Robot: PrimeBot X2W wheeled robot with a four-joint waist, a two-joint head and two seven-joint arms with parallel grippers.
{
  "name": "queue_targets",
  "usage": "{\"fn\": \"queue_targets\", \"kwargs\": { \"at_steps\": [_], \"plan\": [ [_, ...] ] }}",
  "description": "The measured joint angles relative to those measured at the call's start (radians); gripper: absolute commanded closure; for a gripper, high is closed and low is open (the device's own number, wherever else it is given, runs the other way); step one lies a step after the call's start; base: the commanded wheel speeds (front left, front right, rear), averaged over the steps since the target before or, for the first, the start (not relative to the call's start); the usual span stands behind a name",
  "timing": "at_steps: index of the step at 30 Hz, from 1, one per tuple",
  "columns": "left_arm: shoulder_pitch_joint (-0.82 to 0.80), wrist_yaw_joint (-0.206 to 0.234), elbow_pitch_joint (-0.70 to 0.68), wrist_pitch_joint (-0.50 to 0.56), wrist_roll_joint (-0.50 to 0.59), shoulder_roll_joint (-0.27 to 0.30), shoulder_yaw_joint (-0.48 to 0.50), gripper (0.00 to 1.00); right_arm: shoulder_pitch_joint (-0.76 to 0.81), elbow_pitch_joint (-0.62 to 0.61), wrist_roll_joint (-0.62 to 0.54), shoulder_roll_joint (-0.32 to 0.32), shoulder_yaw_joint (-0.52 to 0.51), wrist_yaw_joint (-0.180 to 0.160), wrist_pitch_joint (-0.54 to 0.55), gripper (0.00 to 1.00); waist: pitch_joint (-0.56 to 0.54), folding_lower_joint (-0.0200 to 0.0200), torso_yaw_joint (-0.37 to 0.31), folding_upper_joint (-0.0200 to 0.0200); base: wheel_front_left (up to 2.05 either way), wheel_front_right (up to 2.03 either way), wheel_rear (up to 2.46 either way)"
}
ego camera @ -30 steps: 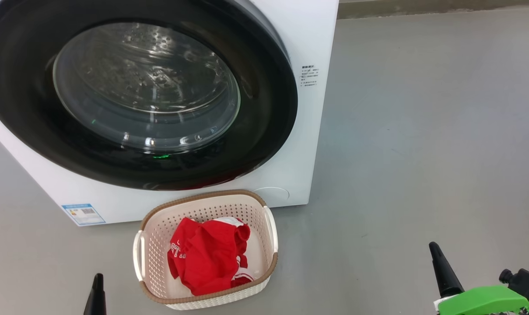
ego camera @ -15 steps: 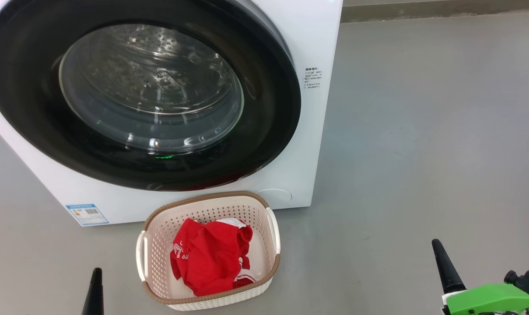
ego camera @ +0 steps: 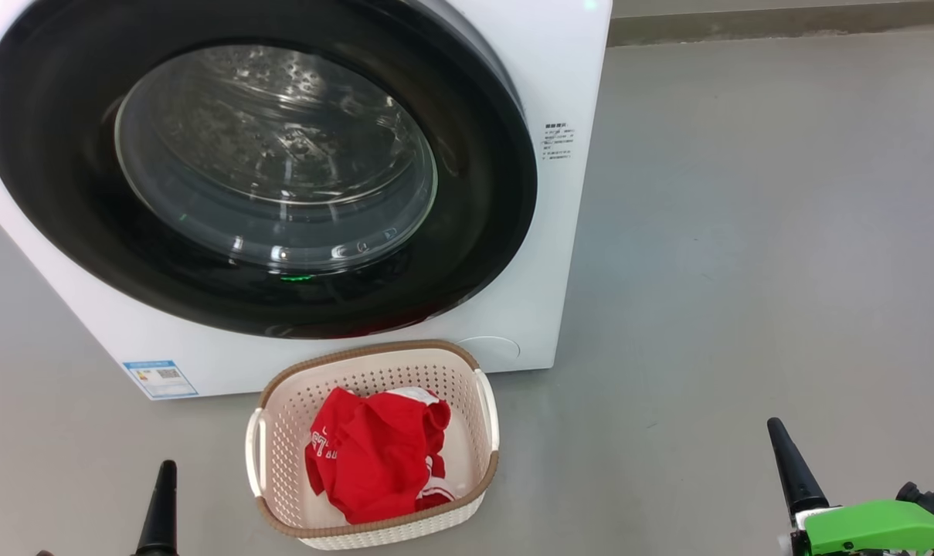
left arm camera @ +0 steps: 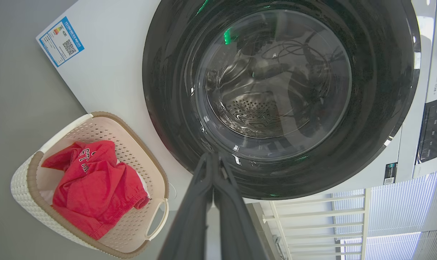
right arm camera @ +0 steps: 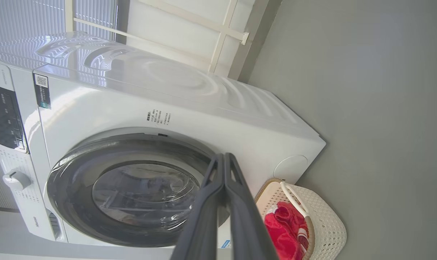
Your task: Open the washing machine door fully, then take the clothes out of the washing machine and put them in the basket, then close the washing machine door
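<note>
The washing machine door (ego camera: 258, 177), big and round with a shiny black rim and a bulging glass window, sits flat against the front of the big white washing machine (ego camera: 559, 77). It looks shut, though we can't tell if it has clicked tight.

We think the job is at its very end. The bright red clothes (ego camera: 374, 455) with white letters lie bunched up inside the small cream plastic basket (ego camera: 374, 351) with the brown rim. The basket stands on the grey floor (ego camera: 745, 270), just in front of the machine and below the door. Through the glass we see the shiny steel drum (left arm camera: 254, 108) and no red cloth in it.

The left gripper (ego camera: 165, 475) and the right gripper (ego camera: 779, 432) hang low, well apart from the door and the basket. On each one the two dark fingers (left arm camera: 196, 209) are pressed together and pinch nothing.

Next, a soft push on the black rim would make sure the door is shut. If it is, nothing else is left to do.

We count one machine, one door, one basket, two grippers and one heap of red clothes.
</note>
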Motion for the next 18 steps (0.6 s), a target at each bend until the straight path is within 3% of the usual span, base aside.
{"fn": "queue_targets", "kwargs": {
  "at_steps": [18],
  "plan": [
    [-0.021,0.000,-0.010,0.049,-0.186,-0.002,0.012,1.00,-0.017,-0.020,0.189,0.013,-0.031,0.000,0.053,1.00,-0.010,0.0000,0.012,0.0000,0.00,0.00,0.00]
  ]
}}
